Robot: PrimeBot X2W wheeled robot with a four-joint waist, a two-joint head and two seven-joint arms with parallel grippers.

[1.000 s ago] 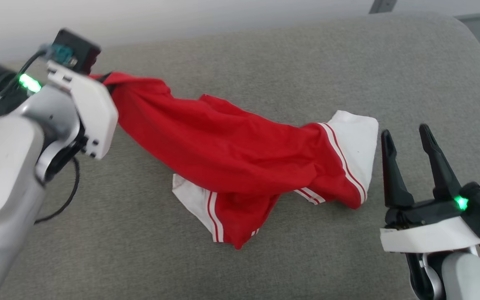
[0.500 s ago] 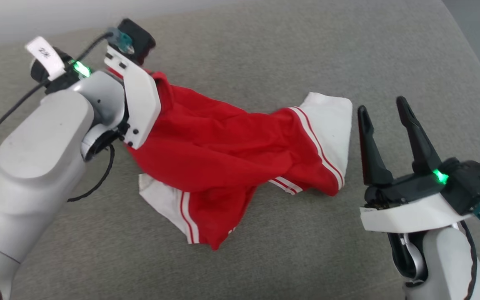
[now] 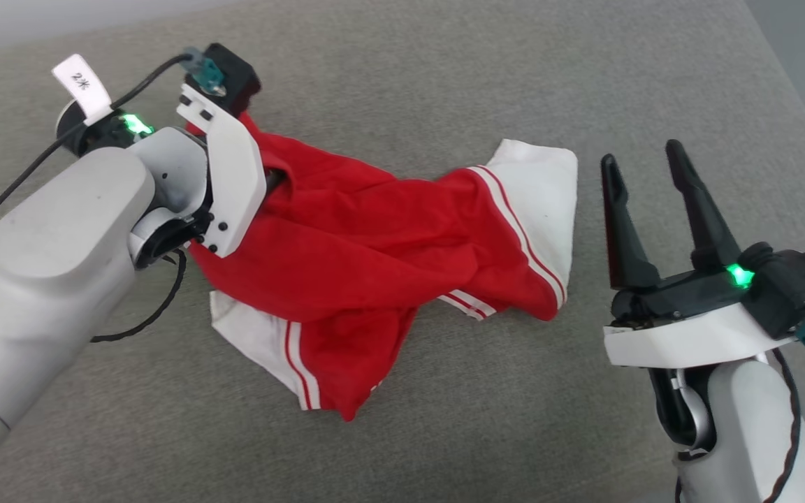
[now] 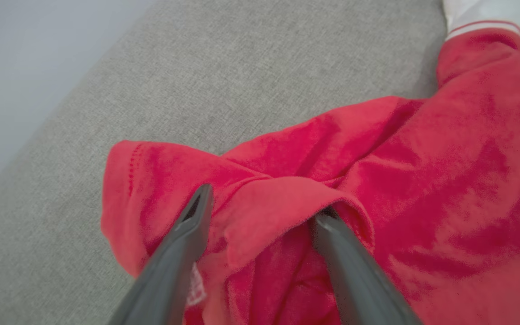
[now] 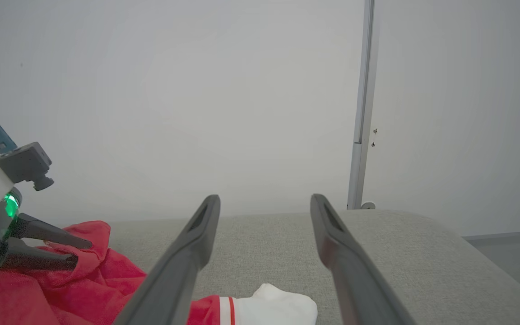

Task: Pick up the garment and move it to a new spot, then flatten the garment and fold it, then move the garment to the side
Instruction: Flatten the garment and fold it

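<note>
1. Where the left tool (image 4: 264, 205) meets the garment (image 3: 374, 251), its two dark fingers stand spread apart, released rather than pinching; a loose red fold lies between them and drapes over the tip of one finger.
2. The garment lies crumpled across the middle of the grey sofa cushion (image 3: 444, 84); its bunched red end sits under the left tool, toward the cushion's far left edge; its white cuff band (image 3: 542, 188) points toward the right edge.
3. On the near side a second white band (image 3: 256, 342), edged with thin red stripes, sticks out flat from under the red cloth.
4. The right tool (image 3: 642, 157) stands over the cushion's right side, just beside the white cuff band but apart from it; its fingers are wide apart — released, gripping no cloth.
5. Beyond the cushion's far edge the right wrist view shows a pale wall (image 5: 197, 90); a grey upright pole (image 5: 361, 113) runs down it to the cushion.
</note>
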